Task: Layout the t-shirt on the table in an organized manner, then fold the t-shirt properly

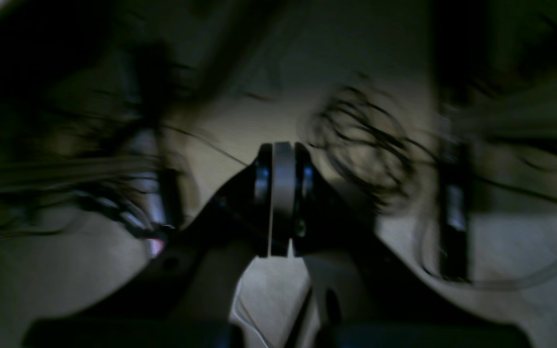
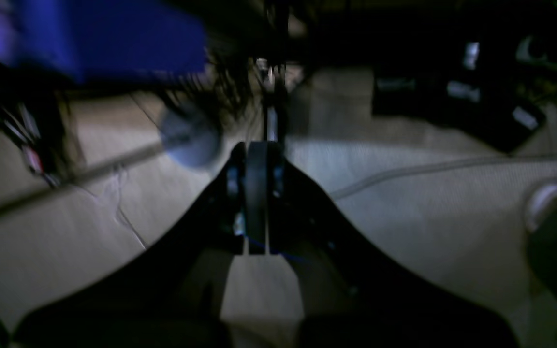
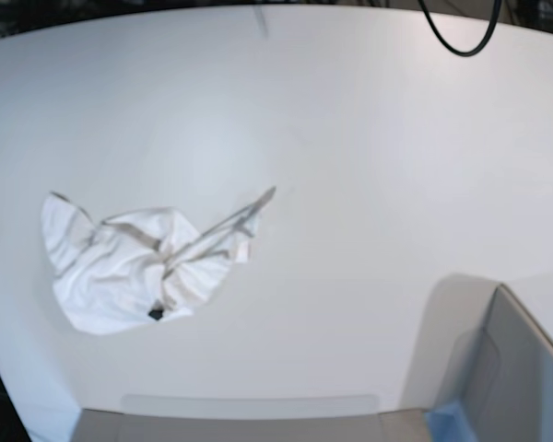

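The white t-shirt [image 3: 138,267] lies crumpled in a heap on the left part of the white table [image 3: 350,138]. One thin strip of it points up and right, and its small black tag [image 3: 156,314] shows near the front edge of the heap. No print is visible. Neither arm appears in the base view. In the left wrist view my left gripper [image 1: 283,159] has its jaws pressed together with nothing between them. In the right wrist view my right gripper [image 2: 256,154] is also shut and empty. Both wrist views are dark and blurred and do not show the shirt.
A grey box with a blue corner [image 3: 507,378] stands at the front right of the table. A black cable loop [image 3: 461,41] hangs at the top right. The wrist views show a pale floor with tangled cables [image 1: 360,140] and a blue object [image 2: 104,34].
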Robot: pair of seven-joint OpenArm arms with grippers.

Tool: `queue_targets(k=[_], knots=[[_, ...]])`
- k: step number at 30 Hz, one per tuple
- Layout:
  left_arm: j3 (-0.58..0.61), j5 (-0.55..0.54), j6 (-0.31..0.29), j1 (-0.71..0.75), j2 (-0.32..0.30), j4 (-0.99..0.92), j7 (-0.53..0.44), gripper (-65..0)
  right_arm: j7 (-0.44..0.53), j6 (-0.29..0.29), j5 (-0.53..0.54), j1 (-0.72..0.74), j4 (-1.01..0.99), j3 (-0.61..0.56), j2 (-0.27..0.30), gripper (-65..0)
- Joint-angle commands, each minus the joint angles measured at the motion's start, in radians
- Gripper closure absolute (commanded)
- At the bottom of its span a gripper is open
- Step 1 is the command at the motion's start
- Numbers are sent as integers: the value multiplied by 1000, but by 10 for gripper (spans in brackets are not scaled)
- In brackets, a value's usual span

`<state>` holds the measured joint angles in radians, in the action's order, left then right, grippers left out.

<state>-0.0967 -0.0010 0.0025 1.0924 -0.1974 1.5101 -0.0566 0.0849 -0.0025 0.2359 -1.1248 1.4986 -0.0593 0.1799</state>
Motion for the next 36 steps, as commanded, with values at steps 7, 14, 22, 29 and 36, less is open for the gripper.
queue_targets(k=[7,14,22,29,36], knots=[[-54,-38,0,79,0,139,-19,0,16,8,3,-93,230,40,-4,-1],[-140,-213,-2,134,-6,244,-10,0,11,8,3,-131,388,112,-12,-1],[-196,-216,-3,134,0,257,-10,0,8,8,0,-130,443,115,-12,-1],[-249,-218,-3,147,23,352,-10,0,8,8,0,-125,500,117,-9,-1],[-312,-218,-3,150,45,426,-10,0,11,8,-2,-125,534,118,-7,-1]])
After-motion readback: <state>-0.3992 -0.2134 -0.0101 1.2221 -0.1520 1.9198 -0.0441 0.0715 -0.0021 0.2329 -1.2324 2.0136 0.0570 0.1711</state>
